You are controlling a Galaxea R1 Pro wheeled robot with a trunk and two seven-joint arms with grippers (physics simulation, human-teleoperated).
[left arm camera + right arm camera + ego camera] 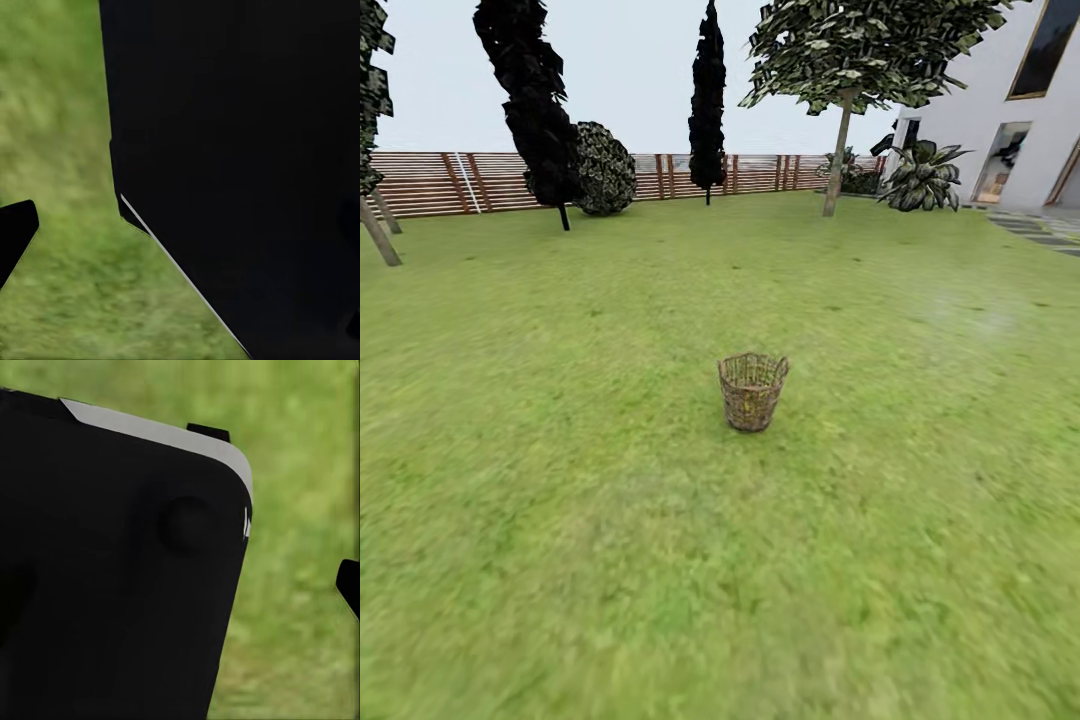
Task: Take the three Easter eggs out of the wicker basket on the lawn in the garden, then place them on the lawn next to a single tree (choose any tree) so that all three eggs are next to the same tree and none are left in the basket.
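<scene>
The wicker basket (752,390) stands upright on the lawn (660,560) in the middle of the head view, some way ahead of me. Bits of yellow from the eggs inside show through its open weave. A tall tree (839,150) with a pale trunk and leafy crown rises at the back right of the garden. In the left wrist view a dark fingertip (13,234) sits at the picture's edge beside my black body (240,165), over grass. The right wrist view has a fingertip (349,585) at its edge too. Both grippers look open and hold nothing.
A brown slat fence (480,182) closes the back. Two near-black columnar trees (535,110) (708,100) and a round bush (603,170) stand before it. A white house (1020,110), a palm-like plant (923,178) and paving slabs (1040,230) lie at right. Another slanted trunk (378,235) is at far left.
</scene>
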